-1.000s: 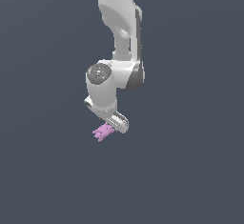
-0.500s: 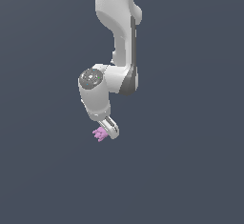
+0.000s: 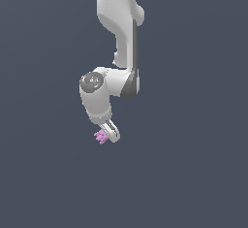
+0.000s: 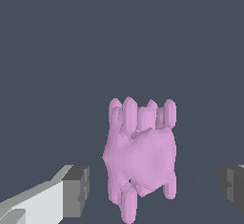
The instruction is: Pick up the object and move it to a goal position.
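Object [image 4: 140,158] between pincer [image 4: 152,189] fingers — untouched.

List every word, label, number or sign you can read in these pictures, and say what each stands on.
None can be read.
The pink object is plain, with no print.
The white arm shows no legible marking; the grey joint cap has faint marks too small to read.
The gripper and the dark background bear no text.

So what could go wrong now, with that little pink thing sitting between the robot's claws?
The gripper is open: both fingers stand apart from the pink object, touching neither side.

1. Closing unevenly, one finger could push the small piece sideways rather than clamp it.
2. Its edges are bumpy and notched, so the hold may be poor and it could slip when lifted.
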Available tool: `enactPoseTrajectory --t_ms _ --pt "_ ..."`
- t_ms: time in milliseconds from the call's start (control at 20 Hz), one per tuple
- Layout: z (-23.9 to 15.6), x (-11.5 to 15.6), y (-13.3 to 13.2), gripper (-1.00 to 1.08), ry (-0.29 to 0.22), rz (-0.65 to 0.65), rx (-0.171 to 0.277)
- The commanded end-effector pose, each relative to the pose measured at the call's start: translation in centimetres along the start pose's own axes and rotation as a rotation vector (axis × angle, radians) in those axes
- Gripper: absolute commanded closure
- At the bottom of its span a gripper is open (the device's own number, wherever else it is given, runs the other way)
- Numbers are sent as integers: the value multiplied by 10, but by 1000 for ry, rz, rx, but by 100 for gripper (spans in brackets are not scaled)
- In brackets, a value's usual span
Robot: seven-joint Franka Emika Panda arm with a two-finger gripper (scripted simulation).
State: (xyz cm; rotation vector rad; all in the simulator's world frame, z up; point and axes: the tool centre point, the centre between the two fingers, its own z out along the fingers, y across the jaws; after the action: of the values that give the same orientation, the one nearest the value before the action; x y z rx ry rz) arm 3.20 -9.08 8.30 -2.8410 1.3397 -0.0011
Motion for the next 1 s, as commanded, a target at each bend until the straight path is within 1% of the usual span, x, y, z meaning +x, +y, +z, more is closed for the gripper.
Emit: enactPoseTrajectory --t_ms 0,300,550,600,950 --pt "9 0 1 -92 -1 1 -1" --pt "39 -1 1 -92 -1 5 -1" --pt "45 0 0 -92 -1 5 -1" --pt "45 0 0 108 -1 5 -1" --pt "45 0 0 108 -1 5 -1"
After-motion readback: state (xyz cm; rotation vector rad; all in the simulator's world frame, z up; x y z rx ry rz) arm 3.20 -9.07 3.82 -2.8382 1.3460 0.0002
